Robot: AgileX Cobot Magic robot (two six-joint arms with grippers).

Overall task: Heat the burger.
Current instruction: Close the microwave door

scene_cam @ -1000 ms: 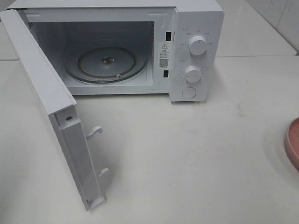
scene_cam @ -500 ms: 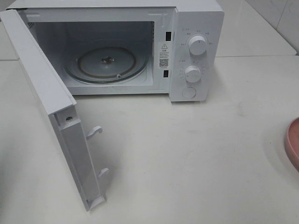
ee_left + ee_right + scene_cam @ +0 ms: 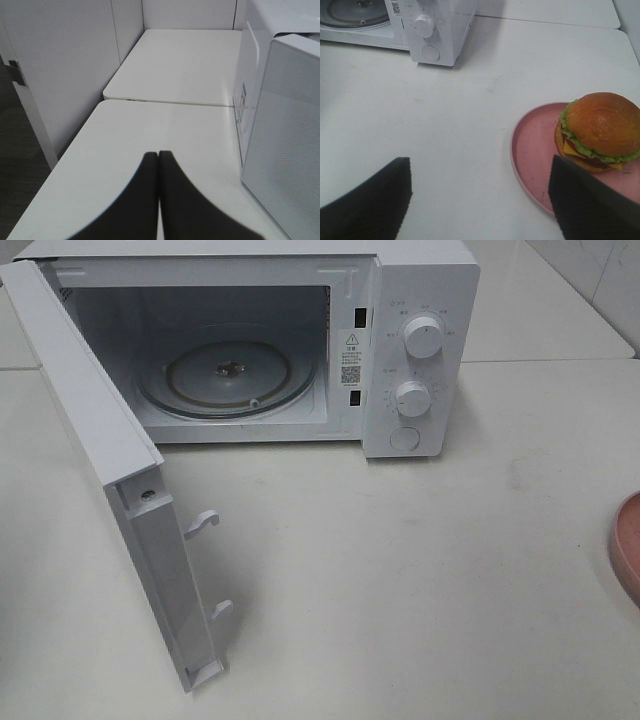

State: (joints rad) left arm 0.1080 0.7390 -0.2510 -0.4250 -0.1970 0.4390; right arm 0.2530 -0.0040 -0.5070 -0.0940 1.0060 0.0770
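Standing open, the microwave door (image 3: 110,470) shows a bare glass turntable (image 3: 228,375). The burger (image 3: 600,130) waits on its pink plate (image 3: 532,150), untouched. Right gripper (image 3: 480,200) is spread wide and empty; left gripper (image 3: 159,200) is closed on nothing. Loading and heating remain.

The high camera looks steeply down on the microwave (image 3: 250,345), its door (image 3: 110,470) swung open, with the plate (image 3: 627,545) just cut by the frame edge. The left wrist camera sits low beside the microwave's (image 3: 280,130) outer side, probably facing along the table (image 3: 150,135). The right wrist camera looks down from nearer the plate (image 3: 535,150), sharing the microwave's dials (image 3: 424,25) with the high view.
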